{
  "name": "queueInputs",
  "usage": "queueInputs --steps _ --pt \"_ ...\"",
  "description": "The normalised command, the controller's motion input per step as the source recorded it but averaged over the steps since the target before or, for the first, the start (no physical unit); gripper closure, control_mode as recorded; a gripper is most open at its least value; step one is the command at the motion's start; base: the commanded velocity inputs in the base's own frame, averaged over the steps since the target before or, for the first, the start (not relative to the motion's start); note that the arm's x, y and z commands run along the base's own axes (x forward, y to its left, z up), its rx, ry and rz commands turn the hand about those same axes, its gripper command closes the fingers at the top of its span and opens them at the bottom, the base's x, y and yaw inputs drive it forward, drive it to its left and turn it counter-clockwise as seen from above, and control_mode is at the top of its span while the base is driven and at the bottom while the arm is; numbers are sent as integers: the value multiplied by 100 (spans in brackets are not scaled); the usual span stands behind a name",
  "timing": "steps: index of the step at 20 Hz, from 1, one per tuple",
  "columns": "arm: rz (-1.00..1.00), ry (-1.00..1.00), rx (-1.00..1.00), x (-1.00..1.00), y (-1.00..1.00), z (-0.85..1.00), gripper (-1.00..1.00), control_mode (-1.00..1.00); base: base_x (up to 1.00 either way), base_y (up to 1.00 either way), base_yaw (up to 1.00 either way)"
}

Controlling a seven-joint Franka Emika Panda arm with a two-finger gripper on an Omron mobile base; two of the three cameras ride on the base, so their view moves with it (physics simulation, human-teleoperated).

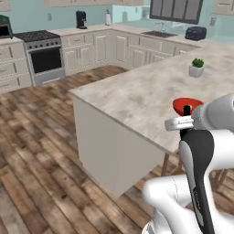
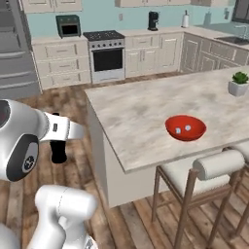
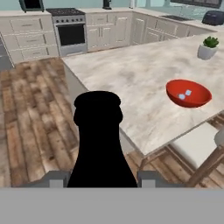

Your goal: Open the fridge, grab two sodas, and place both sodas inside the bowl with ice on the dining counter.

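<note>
My gripper (image 3: 103, 179) is shut on a dark soda bottle (image 3: 98, 140) that stands up between the fingers, cap away from the camera. From the right base the bottle (image 2: 59, 150) hangs under the hand (image 2: 61, 129), over the wooden floor left of the dining counter (image 2: 136, 116). The red bowl (image 2: 185, 127) with white ice cubes sits near the counter's front edge, well to the right of the bottle. In the hand view the bowl (image 3: 188, 93) lies ahead and to the right. The arm partly hides the bowl (image 1: 183, 104) from the left base. The grey fridge (image 2: 14, 53) is at far left.
A potted plant (image 2: 238, 83) stands on the counter's far right. Padded stools (image 2: 214, 165) are tucked under the counter's near edge below the bowl. A stove with oven (image 1: 43, 55) and cream cabinets line the back wall. Wooden floor (image 1: 41, 151) lies left of the island.
</note>
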Motion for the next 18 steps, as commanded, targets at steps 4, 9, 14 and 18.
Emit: queueInputs --steps 4,9,14,18 --pt "0 0 0 0 0 0 100 100 13 -85 35" --pt "0 0 0 0 0 0 100 100 9 -86 35" --pt "0 0 0 0 0 0 100 100 0 -89 35" --pt "0 0 0 0 0 0 100 100 -2 -89 36"
